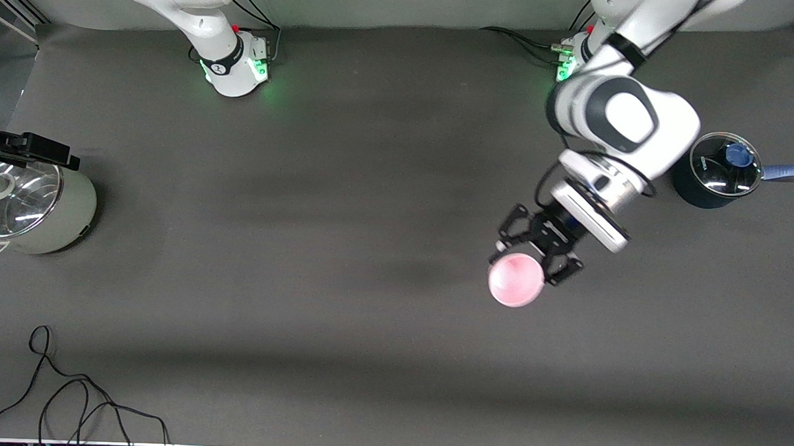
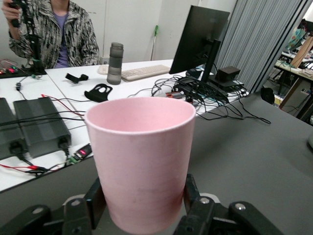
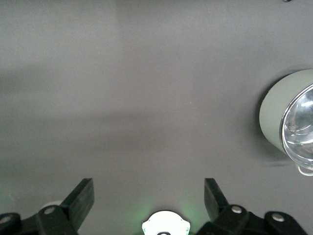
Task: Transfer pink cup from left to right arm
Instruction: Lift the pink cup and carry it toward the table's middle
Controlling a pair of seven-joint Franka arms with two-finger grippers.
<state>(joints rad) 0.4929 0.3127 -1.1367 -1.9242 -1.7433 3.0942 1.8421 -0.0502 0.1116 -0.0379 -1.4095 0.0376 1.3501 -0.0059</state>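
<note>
**Mia:** What did the front view show?

**Ben:** The left hand (image 1: 526, 255) was up in the air over the tabletop (image 1: 343, 247), toward the left arm's end. It was squeezing the pink cup (image 1: 516, 279). The cup's open mouth faced the camera. Near that arm stood a dark pot (image 1: 716, 171) with a glass lid and a blue handle. At the right arm's end stood a pale pot (image 1: 31, 210) with a shiny lid. Some black cable (image 1: 67, 396) lay near the front edge.

**Mia:** Where was the right hand there?

**Ben:** It was at the left edge of that view. Only its black fingers and the bottom part of the right arm showed.

**Mia:** And the left wrist view?

**Ben:** The pink cup (image 2: 142, 161) stood straight up between the black fingers (image 2: 95, 203) of the left hand (image 2: 142, 205). They pressed on its lower part, one on each side.

**Mia:** And the right wrist view?

**Ben:** The right hand (image 3: 149, 198) was spread wide and held nothing. It looked down at the bare tabletop (image 3: 146, 88), with the pale pot (image 3: 276, 112) at the edge. It seemed to be high up, but that was hard to tell.

**Mia:** So which step was it?

**Ben:** I think the cup was picked up, but the pass was not started. The right arm was waiting. Next, the two hands would need to meet. The right hand should grab the free upper part of the cup before the left hand lets go.
</note>
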